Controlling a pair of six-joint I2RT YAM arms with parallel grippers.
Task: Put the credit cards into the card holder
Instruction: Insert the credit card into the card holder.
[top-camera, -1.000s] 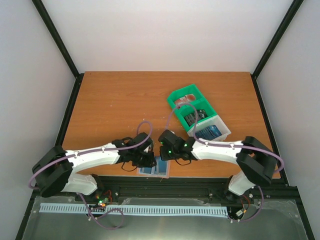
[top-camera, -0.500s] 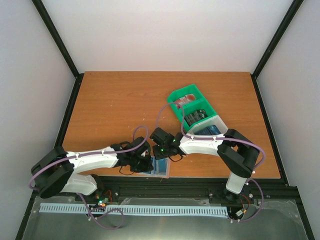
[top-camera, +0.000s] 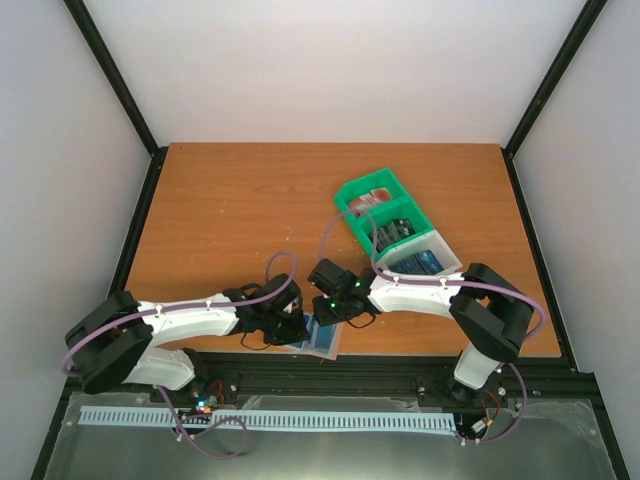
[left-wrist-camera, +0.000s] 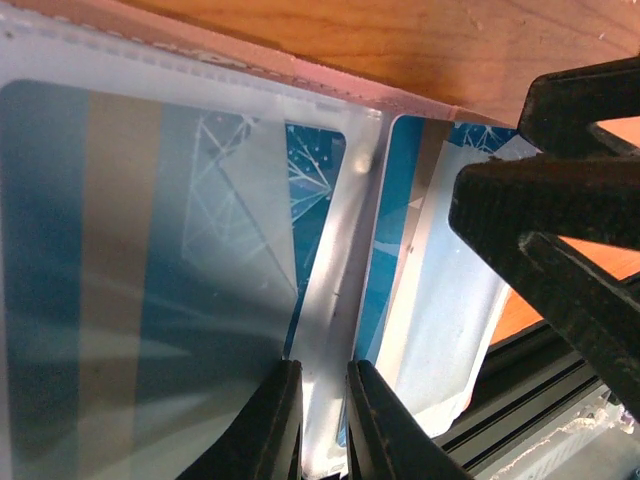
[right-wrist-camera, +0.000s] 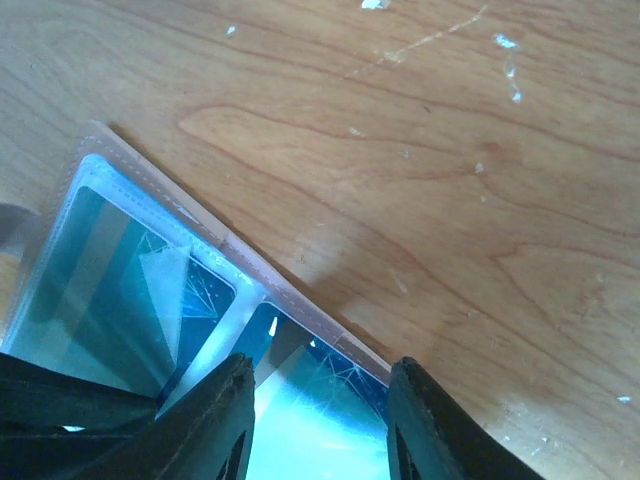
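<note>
I see white walls (top-camera: 330, 70) (black corner posts (top-camera: 110, 75)) boxing the scuffed wooden surface (top-camera: 230, 220). At its near edge lies the tan-edged, clear-sleeved card holder (top-camera: 325, 342); left tool (left-wrist-camera: 322, 372) stands part-open over its middle fold, right tool (right-wrist-camera: 322, 365) hovers spread.

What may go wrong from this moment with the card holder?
The holder lies at the near edge of the table, so a tug by the left gripper, once closed on it, might drag it off. The right gripper stands very close, so the two might collide.
</note>
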